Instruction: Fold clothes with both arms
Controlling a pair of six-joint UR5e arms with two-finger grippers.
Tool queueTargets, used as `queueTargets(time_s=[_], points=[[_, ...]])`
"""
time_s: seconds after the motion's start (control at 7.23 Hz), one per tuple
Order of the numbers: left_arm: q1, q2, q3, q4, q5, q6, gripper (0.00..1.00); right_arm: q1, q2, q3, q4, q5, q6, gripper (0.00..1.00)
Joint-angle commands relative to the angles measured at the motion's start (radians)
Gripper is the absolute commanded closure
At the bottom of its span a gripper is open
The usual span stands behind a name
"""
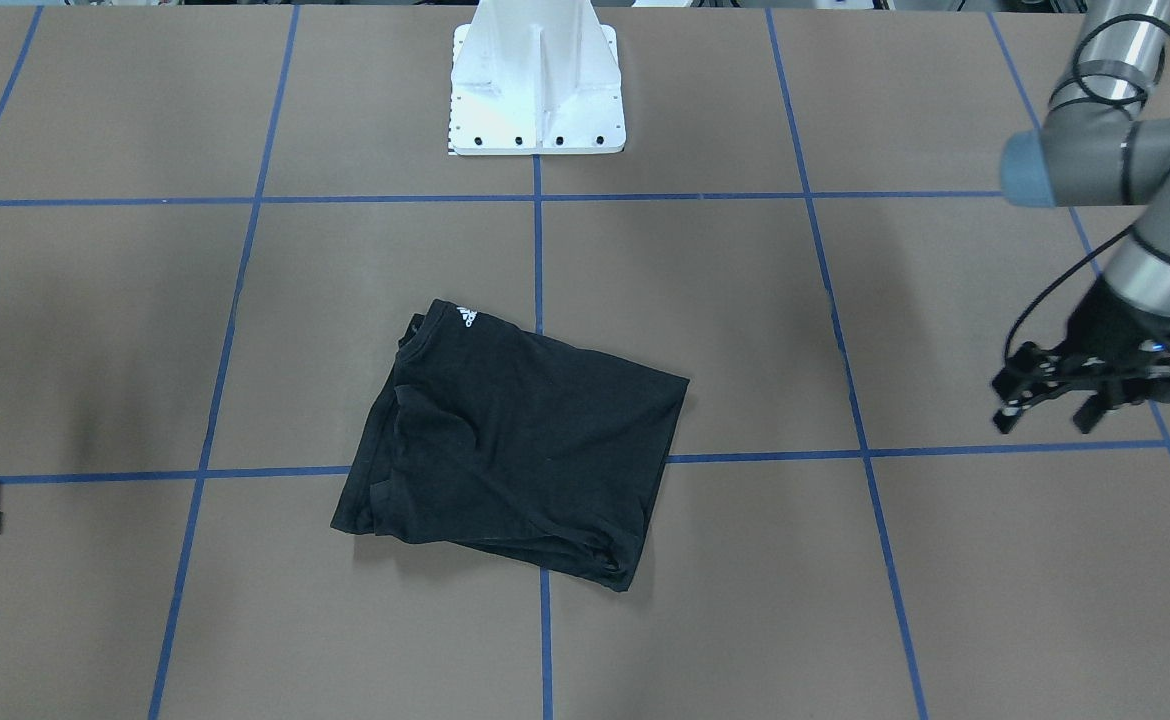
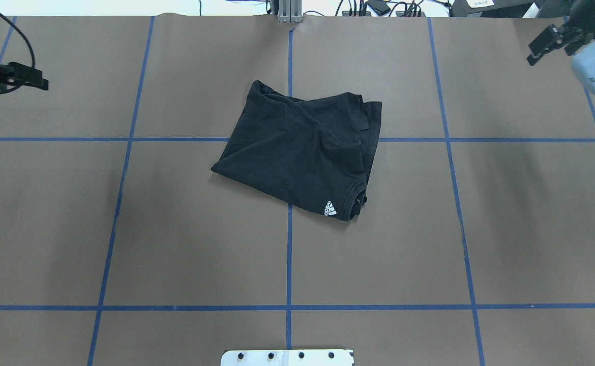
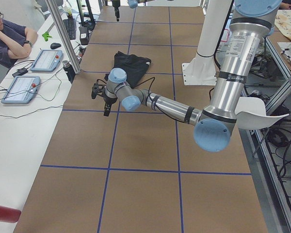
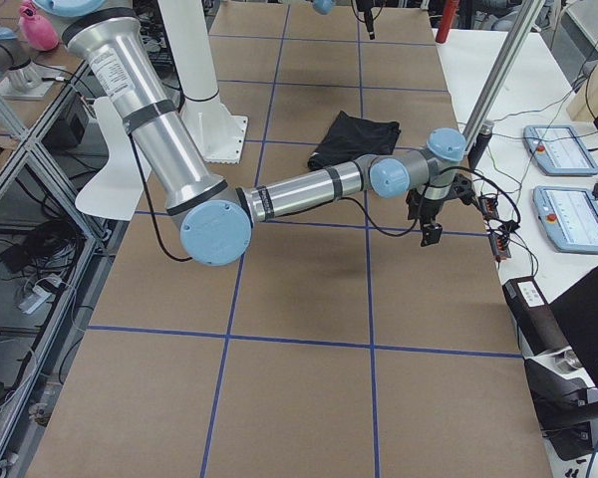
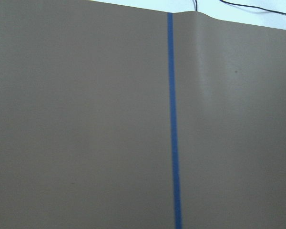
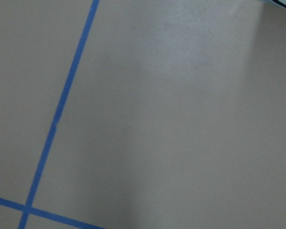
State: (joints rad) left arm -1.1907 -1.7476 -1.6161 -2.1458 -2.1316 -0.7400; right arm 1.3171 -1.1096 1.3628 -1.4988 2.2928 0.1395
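Observation:
The black T-shirt [image 1: 515, 450] [image 2: 297, 147] lies folded into a rough rectangle at the table's middle. Its small white collar logo [image 2: 330, 208] faces up at the corner nearest the robot, and no chest graphic shows. My left gripper [image 1: 1045, 415] [image 2: 35, 81] hovers open and empty far out to the shirt's side, well apart from it. My right gripper [image 2: 549, 46] hangs on the opposite side near the table's far corner. It is open too and holds nothing. Both wrist views show mostly bare brown table and blue tape.
The white base pedestal [image 1: 537, 90] stands at the robot's edge of the table. Blue tape lines [image 2: 289, 254] grid the brown surface. A side bench holds tablets [image 3: 20, 89] and cables, and a person [image 3: 7, 39] sits there.

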Motion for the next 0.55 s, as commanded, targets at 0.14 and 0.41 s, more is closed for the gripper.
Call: queueTargets(time_s=[0.14, 0.41], points=[[-0.174, 0.077, 0.059, 0.009, -0.074, 0.269, 0.00, 0.096, -0.175, 0.087, 0.005, -0.013, -0.063, 0.00], [-0.237, 0.089, 0.104, -0.009, -0.076, 0.293, 0.00, 0.142, -0.220, 0.099, 0.012, -0.012, -0.063, 0.00]])
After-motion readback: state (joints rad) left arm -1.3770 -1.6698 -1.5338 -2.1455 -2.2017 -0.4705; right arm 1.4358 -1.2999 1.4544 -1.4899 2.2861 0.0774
